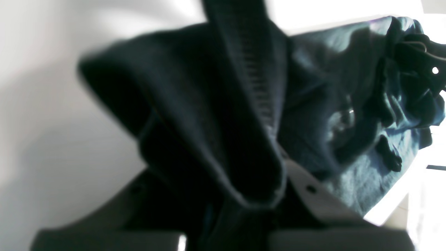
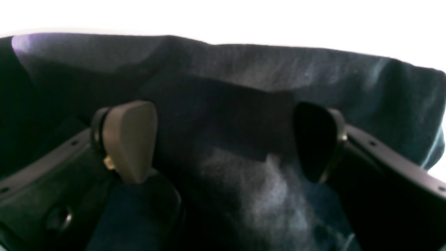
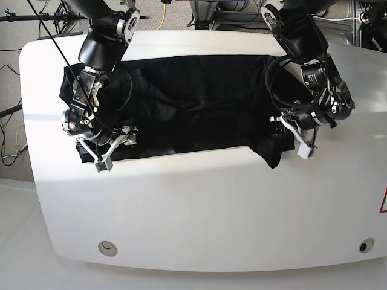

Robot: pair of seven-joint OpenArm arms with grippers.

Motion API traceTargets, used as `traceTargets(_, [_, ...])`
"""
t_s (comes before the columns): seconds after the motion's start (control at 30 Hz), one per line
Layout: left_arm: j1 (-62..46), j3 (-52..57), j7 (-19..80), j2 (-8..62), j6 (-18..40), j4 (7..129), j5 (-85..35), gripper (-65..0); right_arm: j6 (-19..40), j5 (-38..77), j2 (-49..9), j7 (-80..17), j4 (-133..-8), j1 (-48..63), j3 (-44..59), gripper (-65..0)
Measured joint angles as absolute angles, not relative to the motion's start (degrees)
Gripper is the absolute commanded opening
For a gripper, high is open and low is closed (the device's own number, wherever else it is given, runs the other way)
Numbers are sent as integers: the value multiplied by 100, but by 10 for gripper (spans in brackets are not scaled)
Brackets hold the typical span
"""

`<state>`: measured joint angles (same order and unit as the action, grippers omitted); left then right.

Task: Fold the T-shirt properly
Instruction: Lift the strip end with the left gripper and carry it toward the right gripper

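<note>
one t-shirt (image 3: 199,106), one white table (image 3: 199,205), two grippers. the t-shirt lies spread and wrinkled across the far half of the table, its near edge running roughly straight except at the end by the left gripper, where a dark flap hangs down past that edge.

the left gripper (image 3: 289,134) sits at that end of the t-shirt, clamped shut on a bunched fold of the fabric. the left wrist view shows this fold up close (image 1: 223,132) – a thick blurred ridge rising between the jaws – which the base view gives only as a small dark lump.

the right gripper (image 3: 112,148) is at the opposite end of the t-shirt, jaws spread wide. only the right wrist view shows its two fingertips (image 2: 130,139) standing well apart over the cloth (image 2: 244,104) (nothing pinched between them).
</note>
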<state>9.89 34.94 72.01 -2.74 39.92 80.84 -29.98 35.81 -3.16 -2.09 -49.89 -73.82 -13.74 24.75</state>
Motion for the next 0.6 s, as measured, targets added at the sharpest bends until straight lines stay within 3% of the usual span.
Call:
traceTargets(0.23, [1031,3559,7185,-169,3990,9183,-2989,-650,3559,-336,-207,-4984,-7380,-1374,2475,-59])
traceTargets(0.6, [1011,3527,7210,-14,3990,9721,-2998,-650,3555,-325,-189,-4987,-7380,-1374,2475,-59])
